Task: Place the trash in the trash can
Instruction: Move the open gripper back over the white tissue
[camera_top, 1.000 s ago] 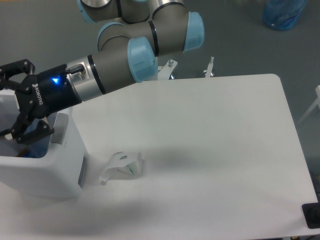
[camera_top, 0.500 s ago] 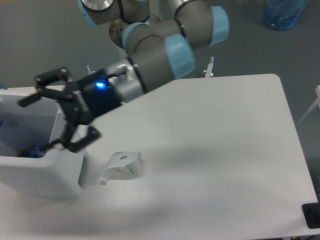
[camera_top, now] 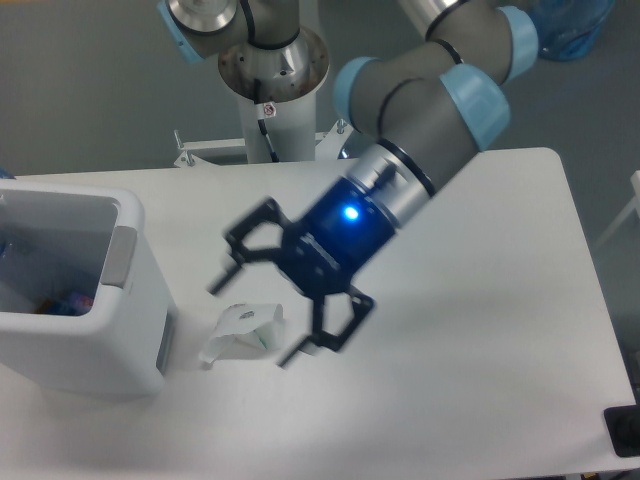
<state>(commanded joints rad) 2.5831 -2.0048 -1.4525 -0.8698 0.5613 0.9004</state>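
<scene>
While the hand (camera_top: 262, 315) hangs w/ fingers spread wide high above the table, trash can (camera_top: 120, 350) sits left on worktop (camera_top: 480, 330).

Crumpled white wrapper (camera_top: 243, 331) beside trash can (camera_top: 70, 300).

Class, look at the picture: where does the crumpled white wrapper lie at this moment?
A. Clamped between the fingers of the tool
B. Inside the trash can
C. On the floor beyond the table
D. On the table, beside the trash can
D. The crumpled white wrapper rests on the table just to the side of the trash can, while the open tool hovers high above the table, holding nothing.
</scene>
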